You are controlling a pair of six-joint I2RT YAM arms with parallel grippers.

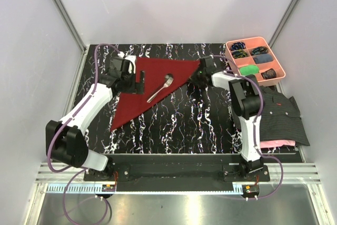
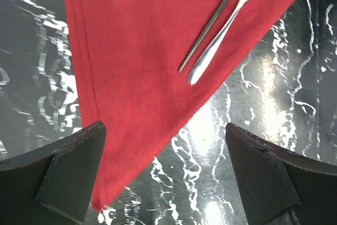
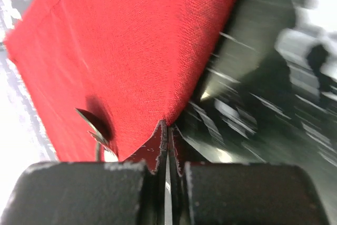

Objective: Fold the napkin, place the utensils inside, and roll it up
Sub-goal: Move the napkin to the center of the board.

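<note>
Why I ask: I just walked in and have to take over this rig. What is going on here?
The napkin lies folded into a triangle on the table, with the utensils resting on it. The right gripper has its jaws shut on the napkin's right corner. The left gripper hovers over the napkin's left side with its jaws wide open, holding nothing. Rolling has not yet begun.

1. Right gripper [image 3: 167, 130]: jaws pressed together at bottom centre, with only a thin seam between the dark fingers [image 3: 155, 151].
2. Napkin [image 3: 121, 51]: red cloth filling the upper left; one corner narrows down into the closed fingertips.
3. Small dark object [image 3: 90, 121]: lies on the cloth at lower left, too unclear to identify.
4. Table [image 3: 263, 104]: black, white-veined surface at right, blurred.
</note>
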